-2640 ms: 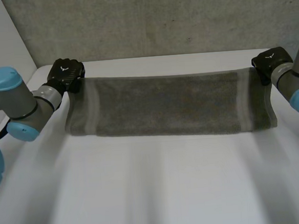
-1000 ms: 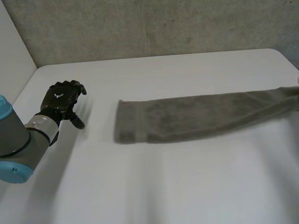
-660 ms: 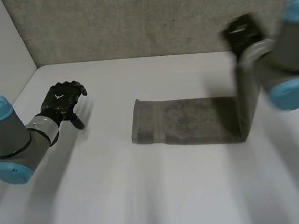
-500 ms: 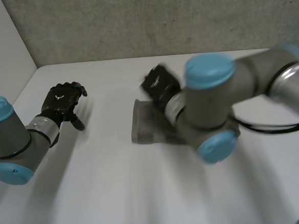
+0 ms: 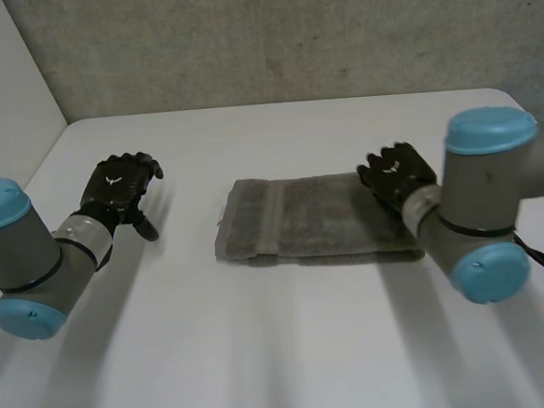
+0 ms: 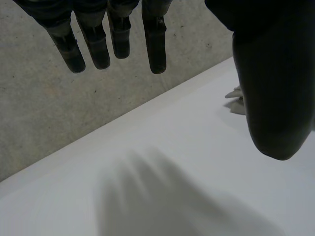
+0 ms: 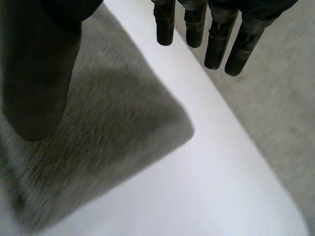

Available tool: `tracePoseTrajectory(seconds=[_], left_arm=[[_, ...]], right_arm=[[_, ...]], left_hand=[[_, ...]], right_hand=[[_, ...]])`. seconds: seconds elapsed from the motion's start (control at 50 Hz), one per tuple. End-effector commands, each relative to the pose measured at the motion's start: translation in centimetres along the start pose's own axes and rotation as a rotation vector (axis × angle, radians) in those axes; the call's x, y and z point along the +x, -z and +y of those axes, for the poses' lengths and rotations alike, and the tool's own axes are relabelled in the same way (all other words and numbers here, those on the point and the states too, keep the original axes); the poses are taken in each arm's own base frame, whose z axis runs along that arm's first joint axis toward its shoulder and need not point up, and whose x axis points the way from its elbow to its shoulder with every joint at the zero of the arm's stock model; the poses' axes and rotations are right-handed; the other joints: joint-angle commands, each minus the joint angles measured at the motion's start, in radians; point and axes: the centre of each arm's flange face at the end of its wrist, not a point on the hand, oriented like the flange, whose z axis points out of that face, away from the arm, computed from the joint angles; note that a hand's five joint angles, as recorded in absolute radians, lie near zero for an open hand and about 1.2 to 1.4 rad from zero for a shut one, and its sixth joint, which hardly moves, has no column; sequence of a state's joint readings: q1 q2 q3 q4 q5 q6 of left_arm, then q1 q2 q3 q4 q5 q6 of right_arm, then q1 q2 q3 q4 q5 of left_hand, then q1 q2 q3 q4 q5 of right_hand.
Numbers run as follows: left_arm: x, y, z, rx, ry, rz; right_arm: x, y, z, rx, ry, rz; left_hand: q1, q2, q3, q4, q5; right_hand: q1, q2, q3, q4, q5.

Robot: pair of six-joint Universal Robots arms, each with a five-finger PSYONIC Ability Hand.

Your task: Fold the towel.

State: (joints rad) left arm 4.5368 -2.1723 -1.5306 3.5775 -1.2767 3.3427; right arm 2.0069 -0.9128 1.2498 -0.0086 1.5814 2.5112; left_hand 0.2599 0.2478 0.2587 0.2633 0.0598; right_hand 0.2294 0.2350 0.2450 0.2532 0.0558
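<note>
So the right robot hand (image 5: 396,178) just flipped one end of the towel (image 5: 301,222) over the other and let go. Its fingers are straight now, over the 3 o'clock end. The towel lies doubled mid-bench (image 5: 282,353). The left robot hand (image 5: 117,189) idles at 9 o'clock, fingers apart, empty. Looks like one fold's done.

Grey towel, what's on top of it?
The black right hand, fingers straight, is over the right end of the folded grey towel. Its lower layer and the white table beneath are covered.
</note>
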Motion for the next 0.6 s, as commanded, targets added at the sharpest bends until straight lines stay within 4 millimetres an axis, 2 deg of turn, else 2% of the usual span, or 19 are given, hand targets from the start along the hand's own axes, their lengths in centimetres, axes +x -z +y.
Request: tracePoseTrajectory(seconds=[0.02,0.06,0.12,0.14,0.16,0.18,0.22,0.24,0.32,0.34,0.38,0.4,0.44,0.46,0.48,0.5,0.54,0.56,0.6], left_arm=[[0.3,0.1,0.1,-0.004,0.001,0.005],[0.3,0.2,0.1,-0.005,0.001,0.007],[0.4,0.2,0.3,-0.010,0.003,0.008],[0.3,0.2,0.3,-0.010,0.003,0.006],[0.3,0.3,0.3,-0.010,0.003,0.006],[0.3,0.3,0.3,-0.010,0.003,0.006],[0.4,0.3,0.3,-0.013,0.004,0.007],[0.4,0.3,0.3,-0.013,0.004,0.007],[0.4,0.3,0.3,-0.010,0.004,0.008],[0.4,0.3,0.3,-0.010,0.004,0.008],[0.5,0.3,0.1,-0.005,0.005,0.010],[0.5,0.3,0.1,-0.005,0.005,0.010],[0.7,0.3,-0.1,0.002,0.003,0.013],[0.9,0.3,-0.4,0.010,0.000,0.018],[0.9,0.2,-0.9,0.023,-0.004,0.017],[0.9,0.2,-0.9,0.023,-0.004,0.017],[0.8,0.2,-2.4,0.063,-0.014,0.017],[0.8,0.2,-2.4,0.063,-0.014,0.017],[0.6,0.1,-4.2,0.113,-0.026,0.010]], right_arm=[[0.5,0.2,3.6,-0.075,-0.089,-0.052],[0.5,-0.1,4.9,-0.095,-0.100,-0.055],[0.3,-0.3,5.3,-0.099,-0.104,-0.054],[0.4,-0.5,5.7,-0.101,-0.106,-0.048],[0.6,-0.7,5.8,-0.097,-0.108,-0.040],[0.6,-0.7,5.8,-0.097,-0.108,-0.040],[1.4,-0.8,5.5,-0.084,-0.110,-0.019],[1.4,-0.8,5.5,-0.083,-0.110,-0.019],[2.8,-0.8,2.7,0.001,-0.096,0.024],[2.8,-0.8,2.7,0.002,-0.096,0.024],[4.0,-0.7,-0.2,0.091,-0.083,0.061],[4.0,-0.7,-0.3,0.091,-0.082,0.061],[2.1,-0.2,-4.6,0.214,-0.056,0.031],[2.1,-0.2,-4.6,0.215,-0.056,0.031],[0.7,0.1,-6.8,0.275,-0.037,0.004],[0.7,0.1,-6.8,0.276,-0.037,0.004],[-2.4,0.5,-9.1,0.335,-0.010,-0.067],[-2.5,0.5,-9.1,0.336,-0.010,-0.067],[-5.6,0.7,-10.5,0.365,0.013,-0.134]], left_hand=[[-0.067,-0.055,-0.066,-0.070,-0.041],[-0.067,-0.055,-0.066,-0.070,-0.041],[-0.067,-0.055,-0.066,-0.070,-0.041],[-0.067,-0.055,-0.066,-0.070,-0.041],[-0.067,-0.055,-0.066,-0.070,-0.041],[-0.067,-0.055,-0.066,-0.070,-0.041],[-0.067,-0.055,-0.066,-0.070,-0.041],[-0.067,-0.055,-0.066,-0.070,-0.041],[-0.064,-0.052,-0.063,-0.067,-0.038],[-0.064,-0.052,-0.063,-0.067,-0.038],[-0.067,-0.055,-0.066,-0.070,-0.041],[-0.067,-0.055,-0.066,-0.070,-0.041],[-0.067,-0.055,-0.066,-0.070,-0.041],[-0.067,-0.055,-0.066,-0.070,-0.041],[-0.067,-0.055,-0.066,-0.070,-0.041],[-0.067,-0.055,-0.066,-0.070,-0.041],[-0.067,-0.055,-0.066,-0.070,-0.041],[-0.067,-0.055,-0.066,-0.070,-0.041],[-0.067,-0.055,-0.066,-0.070,-0.041]], right_hand=[[0.035,0.029,0.019,0.011,0.034],[0.172,0.166,0.156,0.148,0.171],[0.264,0.258,0.248,0.240,0.263],[0.403,0.398,0.388,0.379,0.402],[0.652,0.646,0.636,0.628,0.651],[0.654,0.649,0.638,0.630,0.653],[1.165,1.159,1.149,1.141,1.164],[1.167,1.161,1.151,1.143,1.166],[1.167,1.161,1.151,1.143,1.166],[1.167,1.161,1.151,1.143,1.166],[1.167,1.161,1.151,1.143,1.166],[1.167,1.161,1.151,1.143,1.166],[1.167,1.161,1.151,1.143,1.166],[1.167,1.161,1.151,1.143,1.166],[1.167,1.161,1.151,1.143,1.166],[1.167,1.161,1.151,1.143,1.166],[1.167,1.161,1.151,1.143,1.166],[1.167,1.161,1.151,1.143,1.166],[1.167,1.161,1.151,1.143,1.166]])
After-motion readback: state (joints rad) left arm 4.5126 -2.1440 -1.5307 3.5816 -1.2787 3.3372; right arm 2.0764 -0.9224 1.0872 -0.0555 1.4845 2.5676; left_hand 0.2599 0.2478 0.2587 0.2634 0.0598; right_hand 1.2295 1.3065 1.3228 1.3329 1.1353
